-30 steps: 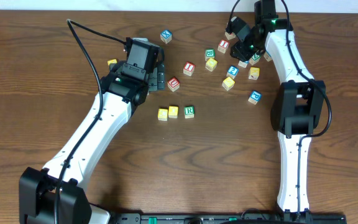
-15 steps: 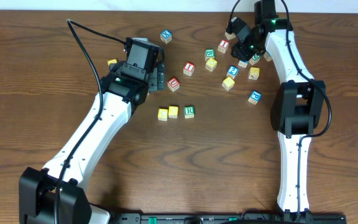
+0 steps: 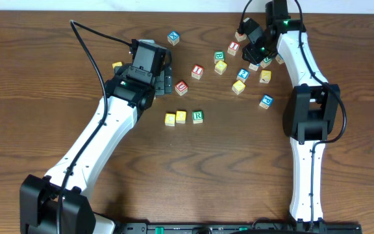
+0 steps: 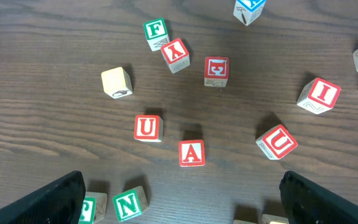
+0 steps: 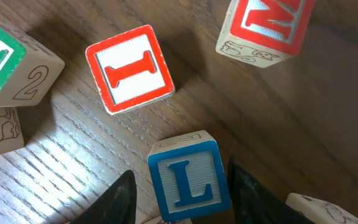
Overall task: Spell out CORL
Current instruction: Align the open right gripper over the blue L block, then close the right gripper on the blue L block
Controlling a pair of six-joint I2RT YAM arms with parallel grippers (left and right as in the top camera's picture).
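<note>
A row of blocks lies mid-table: two yellow blocks (image 3: 169,119) (image 3: 181,116), letters unreadable, then a green R block (image 3: 197,116). A blue L block (image 5: 188,177) sits on the table between my right gripper's (image 5: 185,202) open fingers. The right finger is close against it and a small gap shows on the left. In the overhead view my right gripper (image 3: 252,60) hovers at the back right cluster, by a blue block (image 3: 243,74). My left gripper (image 4: 182,205) is wide open and empty above loose blocks, next to a red block (image 3: 181,86).
Loose letter blocks lie across the back of the table. A red I block (image 5: 129,70) and a red M block (image 5: 266,28) lie beyond the L. Under the left gripper are a red A (image 4: 191,153), two red U blocks (image 4: 147,127) (image 4: 276,141) and a green N (image 4: 129,203).
</note>
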